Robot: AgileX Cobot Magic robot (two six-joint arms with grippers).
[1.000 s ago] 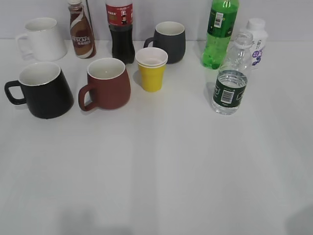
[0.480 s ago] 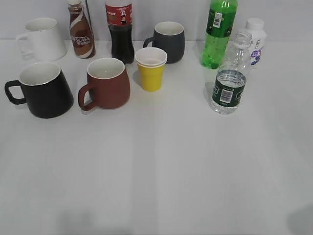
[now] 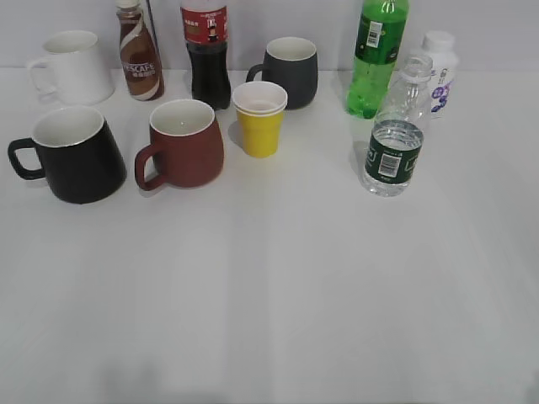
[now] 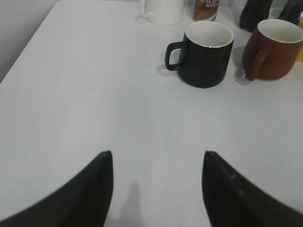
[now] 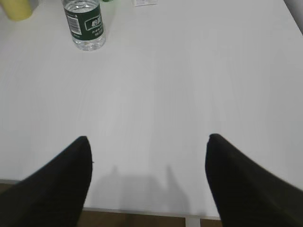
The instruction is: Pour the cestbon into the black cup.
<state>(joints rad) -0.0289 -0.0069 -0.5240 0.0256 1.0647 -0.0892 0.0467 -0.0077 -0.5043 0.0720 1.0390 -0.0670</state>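
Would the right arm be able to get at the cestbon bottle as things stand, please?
Probably yes. The right gripper is open, with bare table between it and the cestbon bottle. The green soda bottle and white bottle stand behind it, not in the way.

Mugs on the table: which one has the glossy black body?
The black cup at front left, handle pointing left. The brown-red mug sits beside it; the dark grey mug and white mug stand farther back.

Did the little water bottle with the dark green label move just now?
Hardly, if at all. The cestbon sits a touch further left in the picture, but so does the green soda bottle behind it, so probably the view shifted.
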